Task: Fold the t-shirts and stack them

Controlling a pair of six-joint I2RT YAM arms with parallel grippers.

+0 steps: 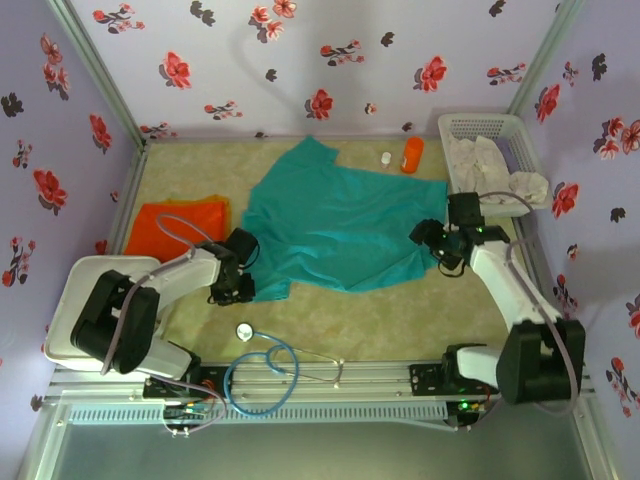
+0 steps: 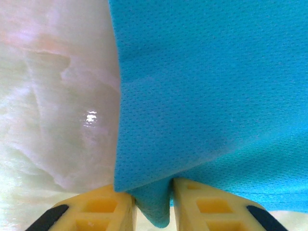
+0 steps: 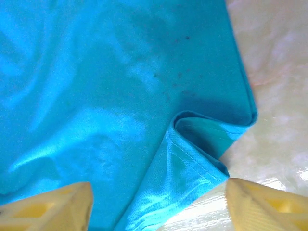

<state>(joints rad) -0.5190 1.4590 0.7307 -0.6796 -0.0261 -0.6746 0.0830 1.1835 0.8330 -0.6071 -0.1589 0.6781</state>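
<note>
your teal shirt (image 1: pixel 340 225) lies spread and somewhat rumpled across the middle of the table (image 1: pixel 400 320), with one sleeve reaching toward the far wall. the orange shirt (image 1: pixel 180 225) sits folded at the left, apart from the teal one and near a white tray (image 1: pixel 70 300).

your left gripper (image 1: pixel 238 285) is at the teal shirt's near-left corner. from the left wrist you see its yellow fingers (image 2: pixel 96 211) drawn close together, with a fold of teal cloth pinched between them. the cloth rises out of that pinch and fans off to the right, and bare table shows on the left.

your right gripper (image 1: pixel 432 240) is at the shirt's right edge. from the right wrist its fingers (image 3: pixel 48 207) stand wide apart and grip nothing. a turned-over, hemmed corner of the shirt lies between them, nearer the right finger. you cannot tell whether either tip touches the cloth.

at the far right corner a basket (image 1: pixel 500 130) holds white cloth. an orange bottle (image 1: pixel 412 153) and a small white cap (image 1: pixel 386 157) sit just beyond the teal shirt.
</note>
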